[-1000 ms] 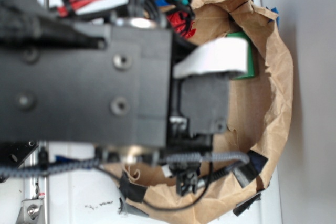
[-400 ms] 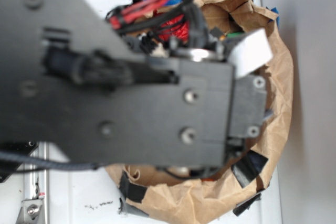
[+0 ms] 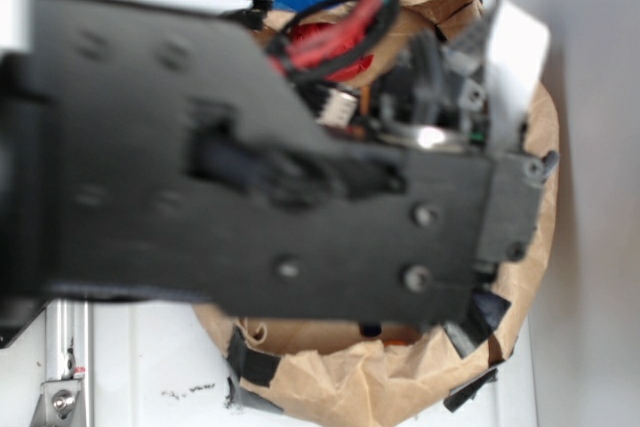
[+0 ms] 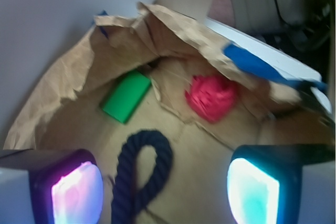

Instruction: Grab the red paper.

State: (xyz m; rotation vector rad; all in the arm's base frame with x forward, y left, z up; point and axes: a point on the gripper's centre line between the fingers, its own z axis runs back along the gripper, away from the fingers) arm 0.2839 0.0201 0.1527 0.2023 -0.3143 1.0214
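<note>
Exterior: arm [image 3: 250,177] farther right than before

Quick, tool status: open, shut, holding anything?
Tool: open and empty, fingers wide apart. The red paper lies ahead of it in the brown paper bag, untouched.

The red paper [image 4: 212,97] is a bright red crumpled ball, its surface broken into ridges and folds, though the wrist view blurs it. It lies on the brown paper floor of the bag, close under the bag's folded far wall and to the right of the green block, apart from it. Nothing touches or grips it. In the exterior view the arm's cables partly hide it.
</note>
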